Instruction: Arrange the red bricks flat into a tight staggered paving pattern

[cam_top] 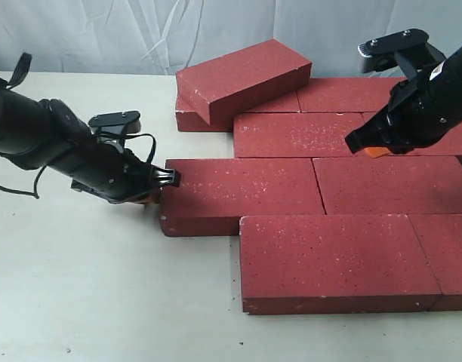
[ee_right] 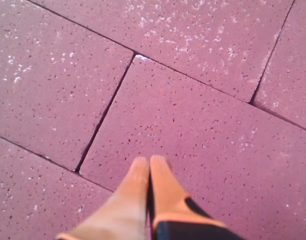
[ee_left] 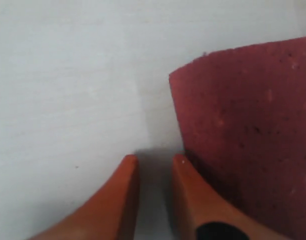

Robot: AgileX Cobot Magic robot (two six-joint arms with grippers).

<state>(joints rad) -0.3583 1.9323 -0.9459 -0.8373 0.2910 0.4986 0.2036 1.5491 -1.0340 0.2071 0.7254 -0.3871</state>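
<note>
Your left gripper (ee_left: pixel 154 160), slightly parted and empty, meets the end of a rough dark-red rectangular brick (cam_top: pixel 242 192). Another brick (cam_top: pixel 246 75) leans on the row along the surface's (cam_top: pixel 103 302) far edge. Your right gripper (ee_right: pixel 150 162) is closed.

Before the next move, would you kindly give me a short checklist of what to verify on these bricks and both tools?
1. Is the left tool empty? Ok, its jaws are slightly apart with nothing between them.
2. Does it touch the end of the middle-row brick? Cannot tell.
3. Is the right tool shut and holding nothing? Ok.
4. Is the tilted brick lying flat? Not ok, it is tilted.
5. Is the joint between the middle-row brick and its right neighbour tight? Ok.
</note>
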